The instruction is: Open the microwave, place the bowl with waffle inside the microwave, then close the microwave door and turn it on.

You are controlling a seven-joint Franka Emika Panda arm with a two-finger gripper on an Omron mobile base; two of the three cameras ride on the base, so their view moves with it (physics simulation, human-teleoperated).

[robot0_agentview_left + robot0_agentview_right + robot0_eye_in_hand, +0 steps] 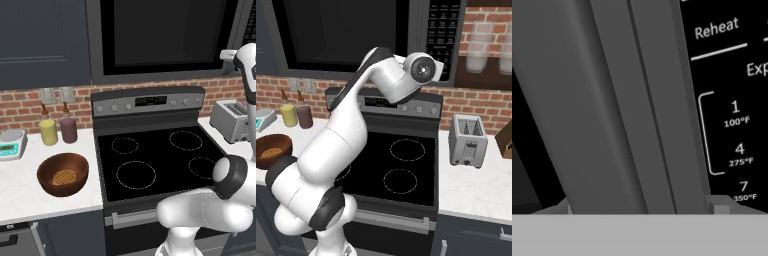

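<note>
Glossy white arm [331,150], fat rounded links, dark grey bands at the joints, a round dark-ringed cap [422,68] on its wrist.

We see our arm [351,130] rise over the stove [401,170] toward the microwave [371,35], whose door [341,32] is shut. The bowl [271,150] with the waffle [272,152] sits on the left counter [303,137]; a toaster [468,140] stands right.
</note>
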